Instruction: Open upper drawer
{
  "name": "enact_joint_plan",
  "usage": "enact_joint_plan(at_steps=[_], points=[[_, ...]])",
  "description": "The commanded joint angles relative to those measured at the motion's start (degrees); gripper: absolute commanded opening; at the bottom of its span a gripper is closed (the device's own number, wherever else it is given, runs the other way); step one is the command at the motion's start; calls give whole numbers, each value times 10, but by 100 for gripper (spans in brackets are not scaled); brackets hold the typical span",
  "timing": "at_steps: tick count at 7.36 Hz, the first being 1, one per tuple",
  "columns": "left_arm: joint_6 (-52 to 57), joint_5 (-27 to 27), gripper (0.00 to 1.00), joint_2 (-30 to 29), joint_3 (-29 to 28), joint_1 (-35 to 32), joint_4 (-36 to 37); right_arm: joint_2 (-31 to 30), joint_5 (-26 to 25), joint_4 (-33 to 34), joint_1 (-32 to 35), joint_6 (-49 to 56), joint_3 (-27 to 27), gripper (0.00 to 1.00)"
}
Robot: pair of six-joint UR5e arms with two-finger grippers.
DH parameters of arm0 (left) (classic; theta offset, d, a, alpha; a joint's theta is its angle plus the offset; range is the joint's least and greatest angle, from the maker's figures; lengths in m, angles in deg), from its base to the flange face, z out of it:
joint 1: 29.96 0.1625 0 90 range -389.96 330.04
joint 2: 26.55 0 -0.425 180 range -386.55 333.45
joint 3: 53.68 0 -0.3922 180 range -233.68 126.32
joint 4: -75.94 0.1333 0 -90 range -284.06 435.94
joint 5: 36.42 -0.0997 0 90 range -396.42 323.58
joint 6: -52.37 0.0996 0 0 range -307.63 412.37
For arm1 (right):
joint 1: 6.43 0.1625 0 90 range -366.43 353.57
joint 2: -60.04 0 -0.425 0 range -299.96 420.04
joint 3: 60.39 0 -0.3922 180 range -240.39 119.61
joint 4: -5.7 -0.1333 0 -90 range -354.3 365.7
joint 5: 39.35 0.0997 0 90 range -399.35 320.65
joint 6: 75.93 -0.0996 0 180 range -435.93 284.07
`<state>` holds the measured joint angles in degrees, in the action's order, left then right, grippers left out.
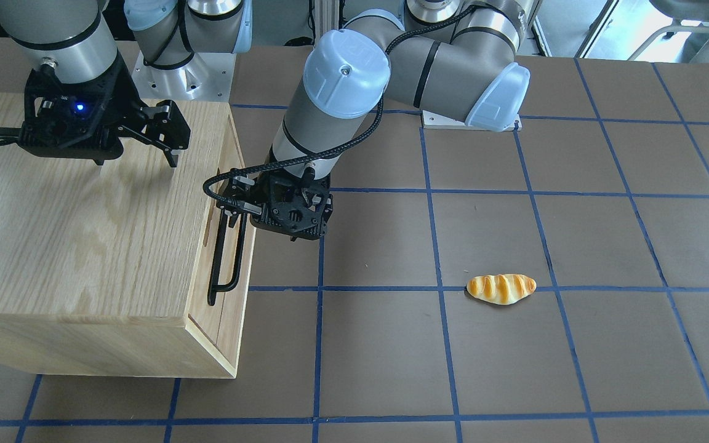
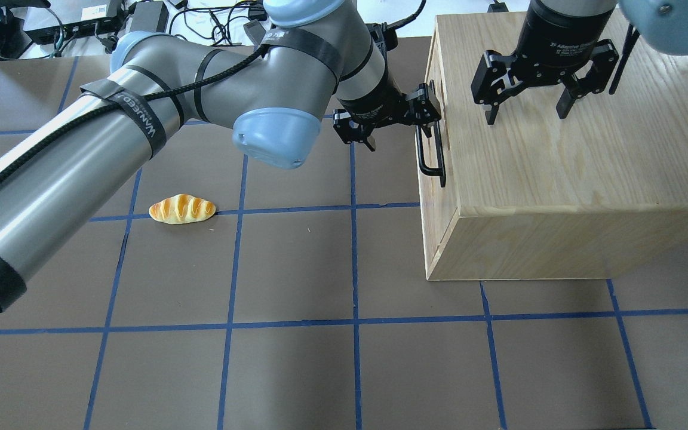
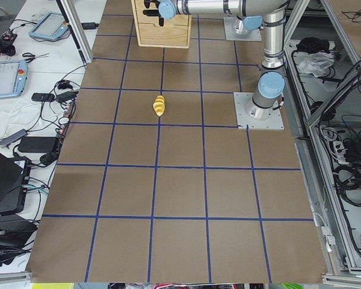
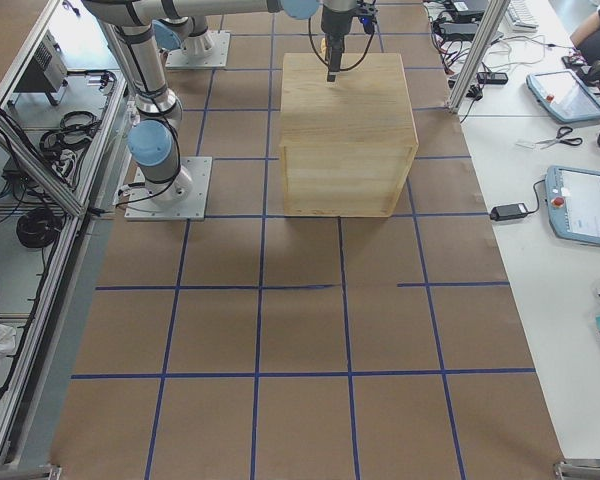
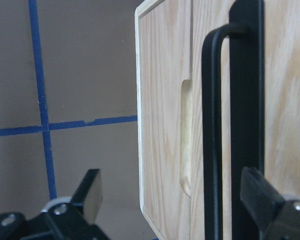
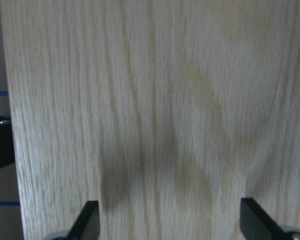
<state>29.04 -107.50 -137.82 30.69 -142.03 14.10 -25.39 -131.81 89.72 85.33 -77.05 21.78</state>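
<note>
Left wrist-mounted view sets the black bar handle (image 5: 212, 150) of the upper drawer (image 5: 285, 100) between the fingers of my left gripper (image 5: 175, 192). They stand wide apart and clamp nothing, and I cannot tell whether either pad touches the bar. The bar runs out of frame at 6 o'clock.

Overhead exterior view adds what that close-up lacks. The cabinet (image 2: 559, 155) stands at 2 o'clock on the table (image 2: 296, 370), with the drawer front facing 9 o'clock and, as far as I can make out, level with the cabinet face. A bread roll (image 2: 181, 209) lies well apart at 9 o'clock. My right gripper (image 2: 526, 113) hangs over the cabinet top, jaws spread, holding nothing. Its own camera shows only blurred oak grain between two fingertips.

Exterior right view hides the drawer front and my left gripper behind the cabinet. Exterior left view cuts the cabinet off at 12 o'clock, and the grippers there are too small to judge.
</note>
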Motion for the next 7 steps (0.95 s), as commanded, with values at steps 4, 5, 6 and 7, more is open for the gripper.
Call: enact_joint_plan(at_steps=[4, 5, 6, 7], points=[[6, -1, 100, -11, 0, -1, 0, 0, 0, 0, 0, 1, 0, 100], [10, -6, 100, -10, -1, -1, 0, 0, 0, 0, 0, 0, -1, 100], [10, -8, 100, -10, -1, -1, 0, 0, 0, 0, 0, 1, -1, 100], [13, -9, 100, -10, -1, -1, 0, 0, 0, 0, 0, 0, -1, 100]])
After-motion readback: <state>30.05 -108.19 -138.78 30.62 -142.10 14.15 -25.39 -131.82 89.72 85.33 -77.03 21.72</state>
